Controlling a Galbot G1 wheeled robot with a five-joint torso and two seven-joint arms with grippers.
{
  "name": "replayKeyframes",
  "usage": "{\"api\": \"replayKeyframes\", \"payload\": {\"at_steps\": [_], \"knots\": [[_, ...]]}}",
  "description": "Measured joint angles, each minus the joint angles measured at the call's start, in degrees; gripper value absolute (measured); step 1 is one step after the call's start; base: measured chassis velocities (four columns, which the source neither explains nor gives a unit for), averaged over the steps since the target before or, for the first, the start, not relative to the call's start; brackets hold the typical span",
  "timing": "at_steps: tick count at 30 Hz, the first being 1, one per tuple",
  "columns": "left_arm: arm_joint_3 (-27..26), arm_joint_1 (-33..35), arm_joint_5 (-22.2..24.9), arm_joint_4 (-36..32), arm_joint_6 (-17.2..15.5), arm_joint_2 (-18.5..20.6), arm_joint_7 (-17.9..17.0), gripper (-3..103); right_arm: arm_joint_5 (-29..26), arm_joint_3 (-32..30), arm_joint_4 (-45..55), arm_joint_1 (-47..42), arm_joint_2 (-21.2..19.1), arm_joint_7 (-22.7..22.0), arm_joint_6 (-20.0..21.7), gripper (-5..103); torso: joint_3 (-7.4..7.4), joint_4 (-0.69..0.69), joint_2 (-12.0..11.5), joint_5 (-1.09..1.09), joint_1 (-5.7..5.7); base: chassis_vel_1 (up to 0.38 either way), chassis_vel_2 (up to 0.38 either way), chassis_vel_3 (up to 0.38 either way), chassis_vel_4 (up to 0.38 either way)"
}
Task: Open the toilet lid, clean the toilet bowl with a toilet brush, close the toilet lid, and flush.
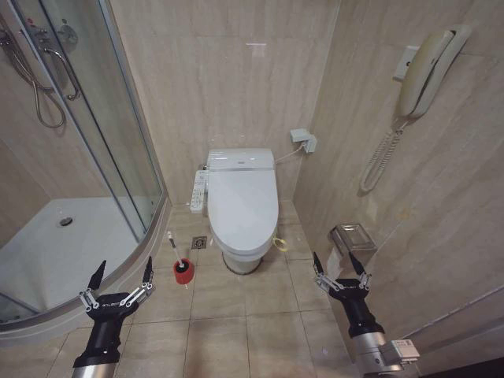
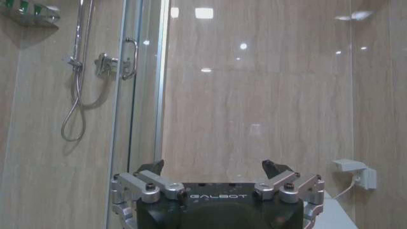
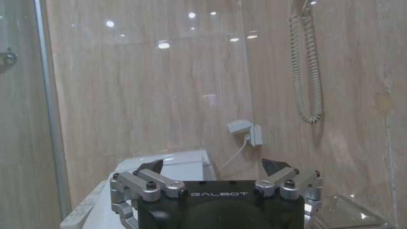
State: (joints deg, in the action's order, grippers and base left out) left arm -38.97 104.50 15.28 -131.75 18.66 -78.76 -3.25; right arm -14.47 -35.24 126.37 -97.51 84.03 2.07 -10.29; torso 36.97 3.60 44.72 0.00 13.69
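Observation:
The toilet lid lies shut over the toilet bowl, white and glossy, with a yellow-green strap loop on the floor by the toilet's front right base. A white button panel sits on the bowl's left side. The toilet brush stands tilted in a small red holder cup on the floor left of the bowl; its head is hidden in the cup. My left gripper hangs open near the cup, empty. My right gripper is open and empty, right of the bowl. The toilet's rear shows beyond it.
A curved glass shower enclosure with a raised threshold fills the left. On the right wall hang a phone and a metal paper holder. A floor drain lies by the bowl. A socket box is behind the toilet.

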Motion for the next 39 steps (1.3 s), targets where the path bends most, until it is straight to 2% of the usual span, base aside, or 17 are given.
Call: {"api": "replayKeyframes", "payload": {"at_steps": [15, 18, 24, 31, 32, 39], "knots": [[-0.01, 0.00, 0.00, 0.00, 0.00, 0.00, -0.01, 100, -0.10, 0.01, -0.02, -0.04, -0.05, 0.09, -0.04, 100, 0.01, -0.01, -0.01, 0.01, 0.02, -0.125, 0.134, 0.130, -0.135], [0.00, -0.01, 0.00, 0.00, 0.00, 0.00, 0.01, 100, -0.08, 0.04, -0.10, -0.02, -0.06, 0.17, -0.04, 100, 0.01, 0.03, -0.01, -0.02, 0.03, -0.240, 0.201, 0.227, -0.212], [0.00, 0.00, 0.00, 0.00, 0.00, 0.00, 0.00, 100, -0.06, 0.06, -0.48, 0.19, -0.22, -0.10, -0.12, 100, 0.01, -0.02, -0.02, 0.01, 0.03, -0.203, 0.197, 0.186, -0.187], [0.00, -0.01, 0.00, 0.00, 0.00, 0.00, 0.00, 100, 0.18, 0.19, -1.17, 0.20, -0.37, -0.79, -0.58, 100, 0.02, 0.02, -0.02, 0.00, 0.04, -0.144, 0.131, 0.125, -0.130], [0.00, -0.01, 0.00, 0.00, 0.00, 0.00, 0.00, 100, 0.27, 0.22, -1.37, 0.21, -0.43, -0.65, -0.76, 100, 0.01, -0.01, -0.02, -0.01, 0.04, -0.048, 0.077, 0.085, -0.084], [0.00, 0.00, 0.00, 0.00, 0.00, 0.00, 0.00, 100, 1.83, 0.90, -2.43, -0.36, -0.72, 1.53, -1.57, 100, -0.01, 0.01, 0.00, 0.00, -0.01, 0.007, -0.007, -0.007, 0.006]]}}
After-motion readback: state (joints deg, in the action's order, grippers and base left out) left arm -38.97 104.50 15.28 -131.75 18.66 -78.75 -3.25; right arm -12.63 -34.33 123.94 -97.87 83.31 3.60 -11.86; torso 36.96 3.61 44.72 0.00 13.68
